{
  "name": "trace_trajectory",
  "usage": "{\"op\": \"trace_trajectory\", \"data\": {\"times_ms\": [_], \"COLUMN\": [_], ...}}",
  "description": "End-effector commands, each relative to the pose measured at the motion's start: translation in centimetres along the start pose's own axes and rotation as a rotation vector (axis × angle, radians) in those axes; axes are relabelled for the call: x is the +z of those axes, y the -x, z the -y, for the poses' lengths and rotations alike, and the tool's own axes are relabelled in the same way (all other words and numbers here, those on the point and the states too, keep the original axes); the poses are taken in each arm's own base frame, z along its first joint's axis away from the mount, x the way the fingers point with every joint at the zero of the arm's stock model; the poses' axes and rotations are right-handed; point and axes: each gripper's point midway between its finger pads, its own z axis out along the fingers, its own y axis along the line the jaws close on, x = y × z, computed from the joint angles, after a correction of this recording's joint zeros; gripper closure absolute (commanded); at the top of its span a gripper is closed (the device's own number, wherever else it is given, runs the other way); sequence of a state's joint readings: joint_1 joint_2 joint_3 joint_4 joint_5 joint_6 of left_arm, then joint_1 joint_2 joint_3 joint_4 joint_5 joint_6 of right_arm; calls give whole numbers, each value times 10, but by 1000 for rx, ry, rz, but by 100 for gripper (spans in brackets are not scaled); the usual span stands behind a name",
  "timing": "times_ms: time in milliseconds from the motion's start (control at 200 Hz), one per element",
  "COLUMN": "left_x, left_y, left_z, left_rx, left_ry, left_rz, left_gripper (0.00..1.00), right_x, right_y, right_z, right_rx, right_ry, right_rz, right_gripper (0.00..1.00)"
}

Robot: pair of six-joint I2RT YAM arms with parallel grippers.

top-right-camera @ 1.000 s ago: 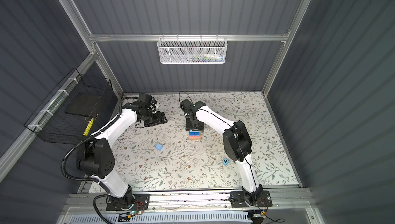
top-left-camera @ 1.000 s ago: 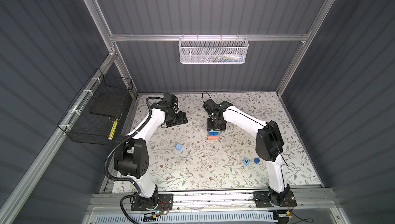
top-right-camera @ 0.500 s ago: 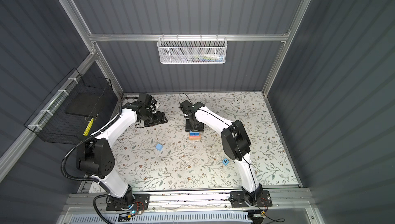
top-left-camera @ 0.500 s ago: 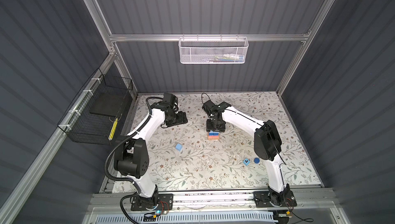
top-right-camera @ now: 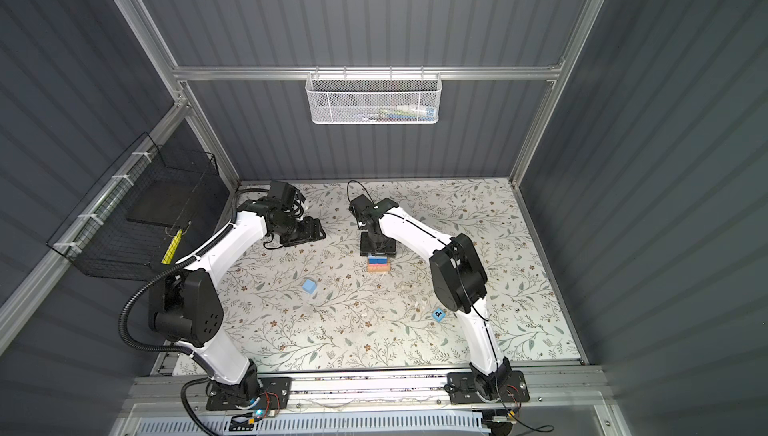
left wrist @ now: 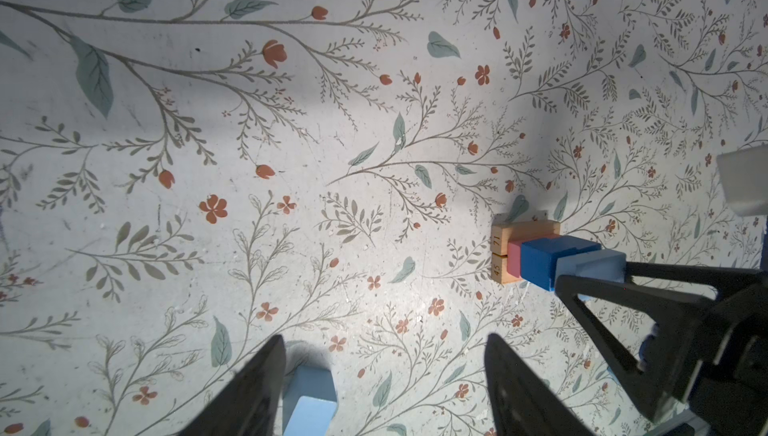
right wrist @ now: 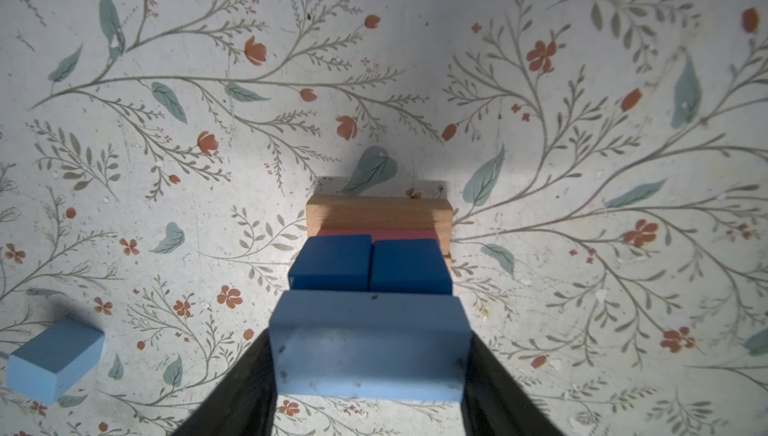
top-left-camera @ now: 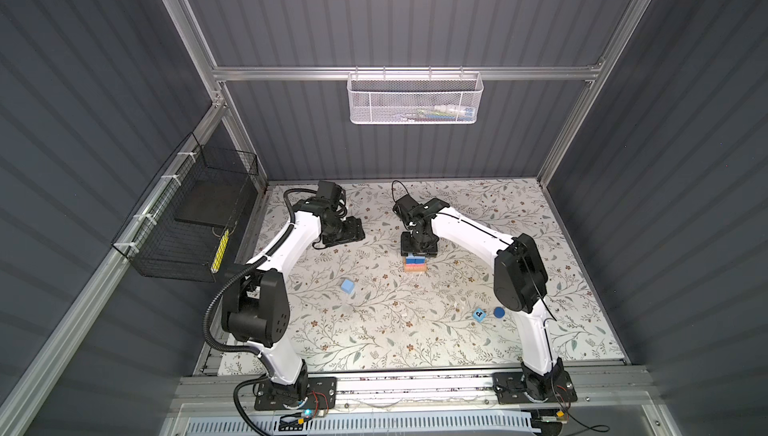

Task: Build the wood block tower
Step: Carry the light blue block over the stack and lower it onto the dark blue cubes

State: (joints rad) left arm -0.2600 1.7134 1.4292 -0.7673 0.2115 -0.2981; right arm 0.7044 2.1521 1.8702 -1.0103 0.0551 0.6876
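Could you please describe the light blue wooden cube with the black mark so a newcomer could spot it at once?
On the floral-patterned table, look near the front by the right arm's white lower link. The light blue wooden cube lies there beside a dark blue wooden cylinder. Unlike the plain light blue cube left of the stacked tower, its top bears a black mark.
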Motion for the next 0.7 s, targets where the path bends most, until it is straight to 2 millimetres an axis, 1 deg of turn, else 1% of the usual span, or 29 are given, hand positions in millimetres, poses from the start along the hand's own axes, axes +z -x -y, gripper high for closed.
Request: {"op": "trace_trajectory", "data": {"times_ms": [0,695], "left_x": [3,3], "left_y": [-3,-3], "left_z": [-2,-1], "left_rx": [7,5], "left_ry": [-15,-24], "left_rz": [-18,-19], "left_gripper": [24,24], "right_x": [4,3], "right_y": [3,3], "right_z": [0,0], "right_rx": [-4,-4], "right_ry": [-9,-8], "right_rz": [-5,-3], "right_gripper": [42,32]}}
